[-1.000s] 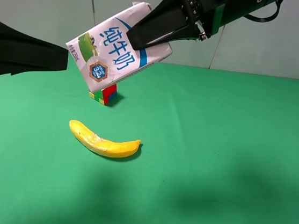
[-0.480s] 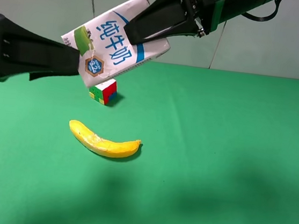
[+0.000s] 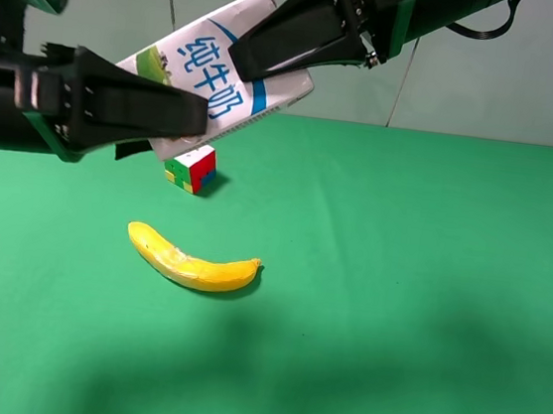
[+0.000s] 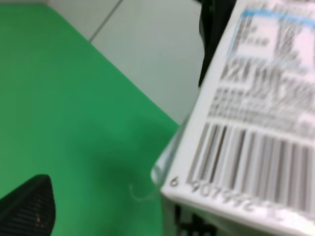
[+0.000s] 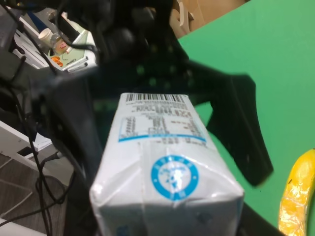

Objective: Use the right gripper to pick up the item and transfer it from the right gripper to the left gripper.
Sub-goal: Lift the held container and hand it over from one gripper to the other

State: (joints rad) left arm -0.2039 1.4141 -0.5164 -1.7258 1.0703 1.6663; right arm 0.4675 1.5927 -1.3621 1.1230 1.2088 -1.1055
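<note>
A white and blue milk carton [image 3: 212,70] hangs tilted in the air above the green table. My right gripper [image 3: 268,58] is shut on its upper end. My left gripper [image 3: 182,116] is open, with its jaws on either side of the carton's lower end and not closed on it. In the right wrist view the carton [image 5: 162,152] points away from the camera, and the left gripper's dark fingers [image 5: 238,128] spread on both sides of its barcode end. In the left wrist view the barcode face [image 4: 256,123] fills the right side, with one fingertip [image 4: 29,206] well clear of it.
A yellow banana [image 3: 193,263] lies on the green table [image 3: 398,281] below the carton, and it also shows in the right wrist view [image 5: 295,196]. A small coloured cube [image 3: 192,170] stands behind the banana, under the carton. A grey wall runs along the back.
My left gripper has moved right, from just beside the carton to around its lower end. The right gripper raised the carton slightly and then held it still.
</note>
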